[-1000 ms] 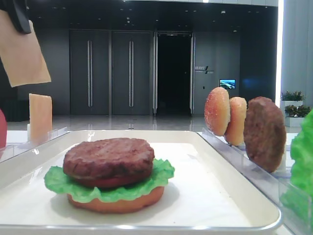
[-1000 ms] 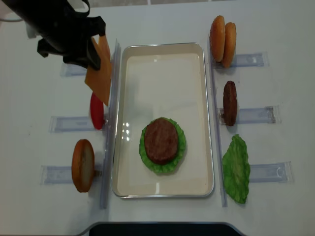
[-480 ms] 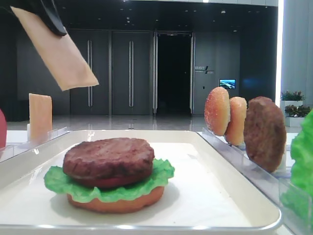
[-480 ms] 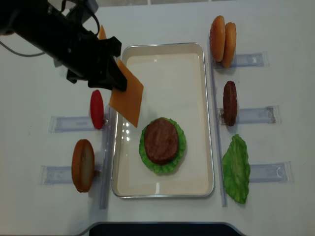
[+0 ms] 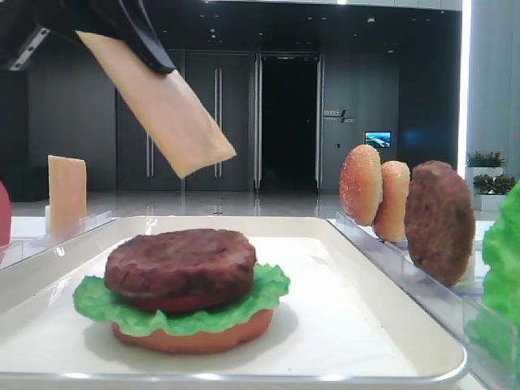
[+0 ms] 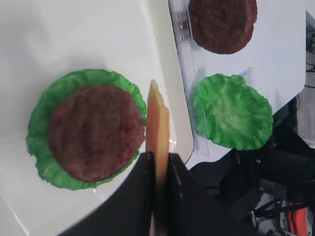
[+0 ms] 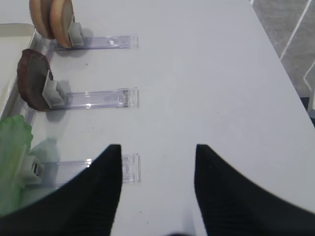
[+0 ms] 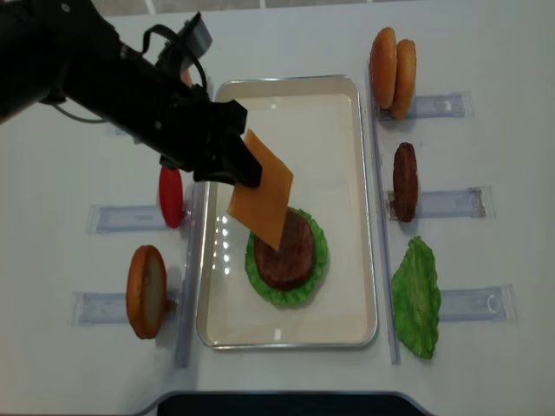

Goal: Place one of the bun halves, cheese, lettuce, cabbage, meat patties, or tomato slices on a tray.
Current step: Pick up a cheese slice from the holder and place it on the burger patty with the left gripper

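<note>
One cheese slice [image 8: 262, 200] hanging tilted in my left pincer [image 8: 238, 166], clenched on its top edge, above the tray [image 8: 342, 95].
I'm holding it w/ a thin edge grip only, so it's risking a slip or landing crooked, half off the patty [image 8: 284, 248] onto the lettuce [image 8: 317, 260]. My right pincer [image 7: 157, 162] is spread apart, holding nothing, away by the racks.

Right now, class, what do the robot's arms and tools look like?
Left arm: matte black, bulky, with a looping black cable near the wrist. Left tool: two flat black fingers. Right tool: two broad black fingers with a ribbed surface. No markings are readable.
</note>
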Available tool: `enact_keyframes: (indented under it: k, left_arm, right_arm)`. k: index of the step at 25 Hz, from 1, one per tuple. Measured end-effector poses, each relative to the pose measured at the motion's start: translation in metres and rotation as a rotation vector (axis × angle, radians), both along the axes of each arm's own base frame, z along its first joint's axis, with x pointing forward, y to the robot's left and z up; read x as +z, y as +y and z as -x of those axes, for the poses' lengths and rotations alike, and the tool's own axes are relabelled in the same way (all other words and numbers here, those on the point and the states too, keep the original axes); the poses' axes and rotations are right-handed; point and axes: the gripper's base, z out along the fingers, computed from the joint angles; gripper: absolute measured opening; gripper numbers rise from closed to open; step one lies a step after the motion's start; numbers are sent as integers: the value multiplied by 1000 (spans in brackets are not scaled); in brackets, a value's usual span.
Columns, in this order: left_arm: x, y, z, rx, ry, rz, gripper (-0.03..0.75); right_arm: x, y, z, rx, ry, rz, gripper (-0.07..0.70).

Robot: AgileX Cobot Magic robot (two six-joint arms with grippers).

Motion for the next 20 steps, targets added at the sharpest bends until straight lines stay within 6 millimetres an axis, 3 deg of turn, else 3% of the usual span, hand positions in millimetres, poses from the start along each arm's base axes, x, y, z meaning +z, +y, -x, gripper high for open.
enact_keyframes:
  k: [8, 20]
  left_arm:
    - [-26, -26, 0, -59, 54, -1, 33]
    - [-49, -30, -7, -63, 88, -22, 33]
  right_arm:
    - [0, 0, 0, 0, 0, 0, 356]
    - [0, 0, 0, 0, 0, 0, 356]
